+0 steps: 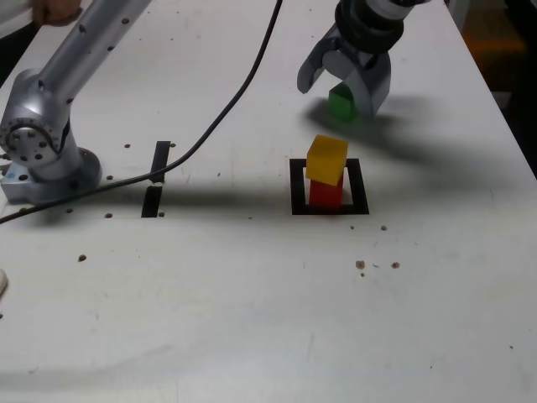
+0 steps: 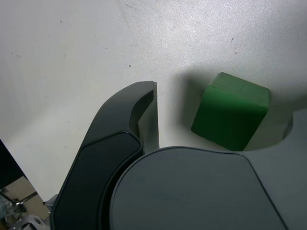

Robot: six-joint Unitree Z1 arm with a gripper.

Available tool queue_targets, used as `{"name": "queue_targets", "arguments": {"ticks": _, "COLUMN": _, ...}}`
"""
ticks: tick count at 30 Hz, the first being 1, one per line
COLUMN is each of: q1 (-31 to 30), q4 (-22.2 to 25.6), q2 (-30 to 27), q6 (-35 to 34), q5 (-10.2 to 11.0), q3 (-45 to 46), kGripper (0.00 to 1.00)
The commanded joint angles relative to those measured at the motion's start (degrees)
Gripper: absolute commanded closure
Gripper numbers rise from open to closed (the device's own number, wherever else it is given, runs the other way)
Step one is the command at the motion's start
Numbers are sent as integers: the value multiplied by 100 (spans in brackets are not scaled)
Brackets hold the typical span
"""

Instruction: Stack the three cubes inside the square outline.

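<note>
Taking the exterior view from left to right, we first see a hand (image 1: 57, 10) at the upper left corner of the frame, partly cut off by the edge. Below it, at the left side, stands the base of our silver arm (image 1: 52, 172), its long link slanting up and out through the top of the frame. A dark cable (image 1: 220, 117) runs from the lower left edge up to the top middle, crossing between two short black tape strips (image 1: 161, 158) left of centre. Just right of the middle of the frame lies the square outline (image 1: 299, 201), a black border on the white table (image 1: 210, 294). Inside it we have the red cube (image 1: 325, 195), and on top of that sits the yellow cube (image 1: 326, 159), turned askew to the red one. At the upper right, beyond the outline, our gripper (image 1: 342, 82) reaches down around the green cube (image 1: 341, 102), which rests on the table outside the outline. The claw is released, its jaws spread wide. In the wrist view, the green cube lies right of centre, between the two fingers, with a clear gap to the finger (image 2: 148, 120) near the middle of the frame.
</note>
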Motion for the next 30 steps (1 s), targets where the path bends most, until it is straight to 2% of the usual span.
{"name": "queue_targets", "arguments": {"ticks": 1, "q1": 15, "q4": -13, "q2": -2, "q6": 9, "q5": -6, "q3": 3, "kGripper": 20}}
{"name": "queue_targets", "arguments": {"ticks": 5, "q1": 15, "q4": -33, "q2": -9, "q6": 14, "q5": -73, "q3": -15, "kGripper": 38}}
{"name": "queue_targets", "arguments": {"ticks": 7, "q1": 21, "q4": -66, "q2": -13, "q6": 14, "q5": -166, "q3": -31, "kGripper": 48}}
{"name": "queue_targets", "arguments": {"ticks": 10, "q1": 45, "q4": -177, "q2": -10, "q6": 30, "q5": -327, "q3": -29, "kGripper": 59}}
{"name": "queue_targets", "arguments": {"ticks": 16, "q1": 89, "q4": -309, "q2": -18, "q6": 126, "q5": -532, "q3": -2, "kGripper": 67}}
{"name": "queue_targets", "arguments": {"ticks": 23, "q1": 92, "q4": -219, "q2": -86, "q6": 137, "q5": -544, "q3": -56, "kGripper": 77}}
{"name": "queue_targets", "arguments": {"ticks": 26, "q1": 63, "q4": 14, "q2": -131, "q6": 111, "q5": -529, "q3": -202, "kGripper": 79}}
{"name": "queue_targets", "arguments": {"ticks": 30, "q1": -101, "q4": 712, "q2": -198, "q6": -80, "q5": -313, "q3": -646, "kGripper": 79}}
